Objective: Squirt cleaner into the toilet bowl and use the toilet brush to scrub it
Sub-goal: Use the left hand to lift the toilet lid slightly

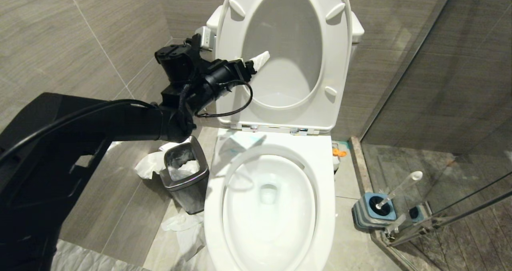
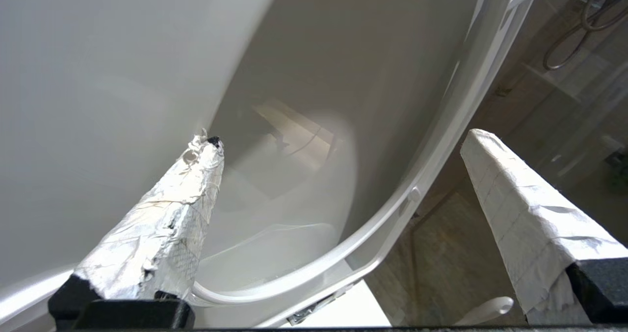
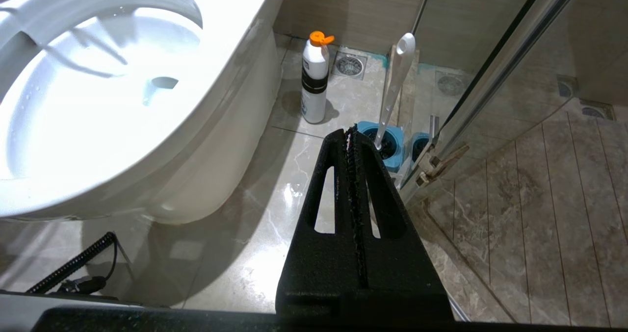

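Toilet bowl: glossy white ceramic, smooth. Seat: smooth white plastic. Waste bin: dark grey plastic, dull sheen. Floor: polished marble-look tile, reflective. Walls: matt, streaked tile. Shower screen: clear glass. Left hand: fingers wrapped in creased white tape. Right hand: rough matt black plastic.

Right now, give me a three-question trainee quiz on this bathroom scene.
1. True or false: the toilet brush stands in its holder.
2. Which is open: the left gripper or the right gripper?
3. The orange-capped bottle stands on the floor: A) inside the waste bin; B) beside the toilet bowl; C) on the raised seat.

Key: 1 true. 2 left; it is up by the raised seat, holding nothing. 3 B.
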Motion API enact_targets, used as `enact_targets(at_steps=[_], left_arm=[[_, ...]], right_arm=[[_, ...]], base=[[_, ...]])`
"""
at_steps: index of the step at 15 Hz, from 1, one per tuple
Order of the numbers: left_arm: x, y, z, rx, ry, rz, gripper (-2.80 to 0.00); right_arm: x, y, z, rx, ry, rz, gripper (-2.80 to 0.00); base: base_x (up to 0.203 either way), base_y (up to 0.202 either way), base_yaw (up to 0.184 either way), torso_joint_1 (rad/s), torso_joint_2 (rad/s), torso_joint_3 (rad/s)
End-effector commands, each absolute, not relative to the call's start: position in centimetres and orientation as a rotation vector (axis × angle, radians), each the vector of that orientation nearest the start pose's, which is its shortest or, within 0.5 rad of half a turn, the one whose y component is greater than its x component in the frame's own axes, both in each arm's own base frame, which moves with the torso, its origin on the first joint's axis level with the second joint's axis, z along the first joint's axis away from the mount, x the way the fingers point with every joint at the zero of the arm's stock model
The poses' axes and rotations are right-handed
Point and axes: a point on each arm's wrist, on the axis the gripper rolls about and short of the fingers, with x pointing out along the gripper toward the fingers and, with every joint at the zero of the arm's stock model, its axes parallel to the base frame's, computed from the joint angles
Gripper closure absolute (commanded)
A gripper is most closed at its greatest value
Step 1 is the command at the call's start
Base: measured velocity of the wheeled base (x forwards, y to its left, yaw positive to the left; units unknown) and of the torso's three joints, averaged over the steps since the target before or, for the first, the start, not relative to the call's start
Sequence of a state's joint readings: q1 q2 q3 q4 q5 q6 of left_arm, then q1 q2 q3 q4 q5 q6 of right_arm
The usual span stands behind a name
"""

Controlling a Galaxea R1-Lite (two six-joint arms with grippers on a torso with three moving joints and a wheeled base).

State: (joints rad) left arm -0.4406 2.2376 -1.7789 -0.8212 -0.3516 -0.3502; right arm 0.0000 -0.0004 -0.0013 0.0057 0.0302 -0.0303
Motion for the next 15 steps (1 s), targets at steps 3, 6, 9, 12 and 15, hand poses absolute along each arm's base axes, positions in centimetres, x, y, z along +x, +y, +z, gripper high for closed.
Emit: enact_targets(at_steps=[3, 6, 9, 12, 15], left_arm=[[43.0, -21.2, 24.5, -0.332, -0.224, -0.822, -2.8], [43.2, -21.3, 24.1, -0.33, -0.217, -0.819, -2.8], [43.6, -21.4, 23.6, -0.33, -0.21, -0.819, -2.8], [43.6, -21.4, 23.7, -0.331, -0.214, -0.818, -2.8], [42.7, -21.2, 25.2, -0.343, -0.238, -0.829, -2.8]], right_arm=[[-2.3, 0.1, 7.5, -0.031, 0.004, 0.031, 0.0], [-2.3, 0.1, 7.5, -0.031, 0.004, 0.031, 0.0], [-2.3, 0.1, 7.5, -0.031, 0.004, 0.031, 0.0], [-2.3, 0.1, 7.5, -0.031, 0.006, 0.031, 0.0], [-2.3, 0.1, 7.5, -0.031, 0.005, 0.031, 0.0]], base=[[0.0, 0.0, 0.0, 0.0, 0.0, 0.0], [0.0, 0.0, 0.0, 0.0, 0.0, 0.0], [0.0, 0.0, 0.0, 0.0, 0.0, 0.0], [0.0, 0.0, 0.0, 0.0, 0.0, 0.0], [0.0, 0.0, 0.0, 0.0, 0.0, 0.0]])
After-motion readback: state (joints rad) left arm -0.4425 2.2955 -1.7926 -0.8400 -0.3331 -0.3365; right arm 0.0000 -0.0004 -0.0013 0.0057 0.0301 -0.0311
